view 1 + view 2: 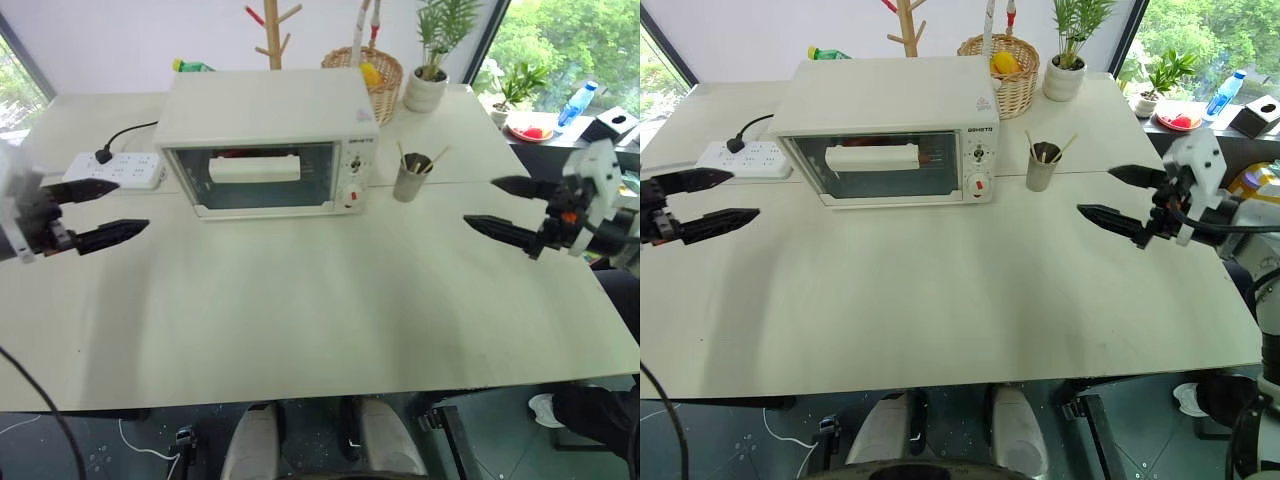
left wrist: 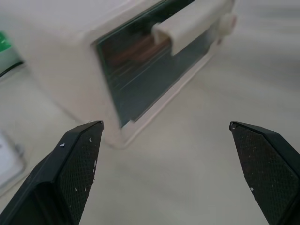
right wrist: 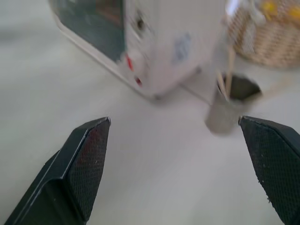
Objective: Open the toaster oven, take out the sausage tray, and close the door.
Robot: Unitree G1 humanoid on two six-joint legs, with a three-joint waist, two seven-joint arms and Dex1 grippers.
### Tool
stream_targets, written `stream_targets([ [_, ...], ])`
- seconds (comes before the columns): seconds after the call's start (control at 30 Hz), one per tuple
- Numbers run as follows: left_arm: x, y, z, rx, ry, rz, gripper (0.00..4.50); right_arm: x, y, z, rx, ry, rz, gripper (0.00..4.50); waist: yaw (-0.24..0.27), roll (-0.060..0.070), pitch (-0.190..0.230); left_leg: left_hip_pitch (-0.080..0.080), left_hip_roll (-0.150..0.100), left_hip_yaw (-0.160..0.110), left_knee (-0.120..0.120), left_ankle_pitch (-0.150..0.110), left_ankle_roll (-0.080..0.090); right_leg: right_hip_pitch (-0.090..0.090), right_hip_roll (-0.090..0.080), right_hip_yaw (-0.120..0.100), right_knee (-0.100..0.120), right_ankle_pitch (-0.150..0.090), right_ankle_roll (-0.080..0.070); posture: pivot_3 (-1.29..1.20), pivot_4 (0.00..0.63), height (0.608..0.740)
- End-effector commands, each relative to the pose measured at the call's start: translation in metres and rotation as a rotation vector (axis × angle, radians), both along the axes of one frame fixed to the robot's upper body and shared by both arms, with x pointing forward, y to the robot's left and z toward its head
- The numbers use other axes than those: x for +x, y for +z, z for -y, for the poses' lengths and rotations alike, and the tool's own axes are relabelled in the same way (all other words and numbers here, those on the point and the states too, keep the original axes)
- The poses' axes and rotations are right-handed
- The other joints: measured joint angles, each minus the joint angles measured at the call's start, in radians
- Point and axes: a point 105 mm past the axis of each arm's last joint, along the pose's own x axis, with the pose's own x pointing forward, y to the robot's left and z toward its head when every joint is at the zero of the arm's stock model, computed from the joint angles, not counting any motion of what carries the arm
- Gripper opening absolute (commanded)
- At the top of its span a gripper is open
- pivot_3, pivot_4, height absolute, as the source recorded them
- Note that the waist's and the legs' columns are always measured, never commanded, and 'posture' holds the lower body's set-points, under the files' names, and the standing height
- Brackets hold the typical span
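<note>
With the door (image 1: 258,176) shut on the toaster oven (image 1: 268,140) at the desk's (image 1: 320,300) back, both empty, wide-spread tools, left (image 1: 100,210) and right (image 1: 503,208), risk shoving the oven instead of hooking its handle (image 1: 255,167).

The oven (image 1: 268,140) has a smooth cream shell with a soft sheen; its door (image 1: 252,176) is glossy dark glass (it catches reflections) in a cream frame, with a smooth cream handle (image 1: 255,166). The table (image 1: 320,300) is matt and pale. The basket (image 1: 372,75) is woven wicker, the cup (image 1: 409,178) dull grey. Gripper fingers (image 2: 77,164) are matt black with fine-textured pads.
</note>
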Motion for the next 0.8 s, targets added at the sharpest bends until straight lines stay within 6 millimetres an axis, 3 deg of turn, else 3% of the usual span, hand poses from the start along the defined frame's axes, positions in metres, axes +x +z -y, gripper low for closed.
stream_targets([
  [0.03, 0.007, 0.018, 0.023, 0.001, -0.1, 0.041, 4.5, -0.005, 0.015, -0.046, 0.031, 0.103, 0.045, 4.49, 0.001, 0.0, 0.0, 0.0, 0.0, 0.0, 0.001, 0.0, 0.0, 0.0, 0.001, 0.0, 0.0, 0.0, 0.0, 0.0, 0.15, 0.74],
  [0.2, 0.023, 0.028, 0.05, -0.015, -0.22, 0.051, 4.5, 0.021, 0.017, -0.101, 0.11, 0.102, 0.049, 4.49, 0.002, 0.0, 0.0, -0.001, -0.001, 0.0, 0.001, 0.0, 0.0, 0.0, 0.0, 0.0, 0.001, 0.0, 0.0, 0.0, 0.15, 0.74],
  [0.43, 0.031, 0.035, 0.054, -0.004, -0.271, 0.044, 4.5, 0.037, 0.003, -0.152, 0.12, 0.143, 0.033, 4.49, 0.002, -0.001, 0.0, -0.004, -0.001, -0.001, 0.001, 0.0, 0.001, -0.003, 0.001, 0.0, 0.001, 0.0, 0.0, 0.0, 0.15, 0.74],
  [0.8, 0.026, 0.035, 0.047, 0.001, -0.27, 0.025, 4.5, 0.051, -0.005, -0.194, 0.102, 0.236, 0.026, 4.49, 0.0, -0.001, 0.0, -0.004, -0.001, -0.001, 0.001, 0.0, 0.001, -0.004, 0.001, 0.0, 0.002, 0.0, 0.0, 0.0, 0.15, 0.74],
])
